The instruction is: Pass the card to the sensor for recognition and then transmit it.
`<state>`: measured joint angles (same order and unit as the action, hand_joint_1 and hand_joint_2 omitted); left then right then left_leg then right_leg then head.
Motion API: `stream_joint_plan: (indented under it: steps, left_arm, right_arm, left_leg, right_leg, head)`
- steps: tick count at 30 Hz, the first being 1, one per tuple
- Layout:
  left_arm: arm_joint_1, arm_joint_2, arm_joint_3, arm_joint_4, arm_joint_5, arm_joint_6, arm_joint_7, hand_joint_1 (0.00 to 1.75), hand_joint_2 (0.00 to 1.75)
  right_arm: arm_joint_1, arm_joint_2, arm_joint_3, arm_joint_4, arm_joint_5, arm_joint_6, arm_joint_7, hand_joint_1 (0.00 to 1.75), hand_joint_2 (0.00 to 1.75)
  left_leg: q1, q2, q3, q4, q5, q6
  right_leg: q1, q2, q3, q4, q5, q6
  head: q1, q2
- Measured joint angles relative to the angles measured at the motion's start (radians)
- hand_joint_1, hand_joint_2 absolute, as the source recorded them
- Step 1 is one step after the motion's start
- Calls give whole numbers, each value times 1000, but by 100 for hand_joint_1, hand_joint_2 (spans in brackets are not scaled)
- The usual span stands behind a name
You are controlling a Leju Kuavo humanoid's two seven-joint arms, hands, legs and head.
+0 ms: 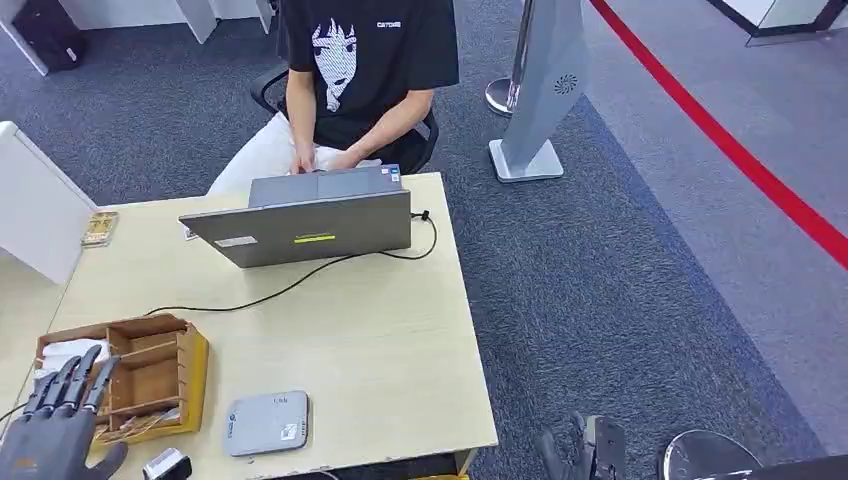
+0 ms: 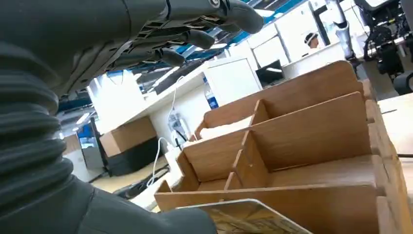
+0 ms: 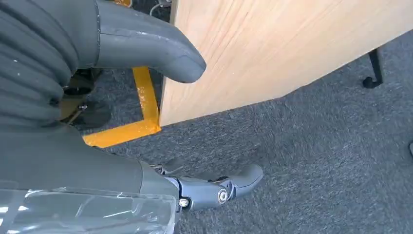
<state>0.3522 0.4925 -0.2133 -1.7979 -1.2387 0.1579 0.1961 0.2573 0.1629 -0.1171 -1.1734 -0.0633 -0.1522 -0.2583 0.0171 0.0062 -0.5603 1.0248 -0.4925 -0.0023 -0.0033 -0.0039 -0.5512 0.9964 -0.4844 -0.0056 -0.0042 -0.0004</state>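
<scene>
The left robot hand (image 1: 55, 420) hovers, fingers spread and grasping nothing, over the wooden organizer (image 1: 150, 375) on the counter (image 1: 380, 340), near-left. A card (image 2: 248, 219) lies just beneath it (pickup step, I judge). Next: pinch it, carry it right to the grey sensor (image 1: 266, 422). The right robot hand (image 3: 214, 187) hangs unclenched beside the counter.

My left robot hand (image 1: 58, 420) hovers over the near end of the wooden organiser (image 1: 150, 375), fingers (image 1: 70, 382) stretched forward and apart, holding nothing. My right robot hand (image 1: 588, 447) hangs low, past the organiser's counter edge, fingers loosely apart and empty.
</scene>
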Motion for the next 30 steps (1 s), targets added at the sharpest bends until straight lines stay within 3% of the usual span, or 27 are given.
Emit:
stream_joint_plan:
  steps: [8,16,17,18,30]
  left_arm:
    - [-30,-65,6,53,11,-10,-14,0,175]
    - [-30,-87,8,78,9,-15,-21,0,175]
    - [-30,-89,8,79,9,-15,-21,99,175]
    - [-30,-90,9,82,9,-15,-21,173,175]
    - [-29,-91,26,83,18,-21,-23,175,175]
  right_arm:
    - [-1,-9,20,0,-3,-11,4,0,175]
    - [-1,-17,32,0,-16,-11,4,0,175]
    - [-1,-17,33,0,-18,-11,4,0,175]
    - [-1,-18,34,0,-17,-11,4,0,175]
    - [-1,-22,44,0,-18,-15,2,0,175]
  left_leg:
    - [0,0,0,0,0,0]
    - [0,0,0,0,0,0]
    - [0,0,0,0,0,0]
    - [0,0,0,0,0,0]
    - [0,0,0,0,0,0]
  right_leg:
    - [0,0,0,0,0,0]
    - [0,0,0,0,0,0]
    - [0,0,0,0,0,0]
    - [0,0,0,0,0,0]
    - [0,0,0,0,0,0]
  head:
    - [0,0]
    - [0,0]
    - [0,0]
    - [0,0]
    - [0,0]
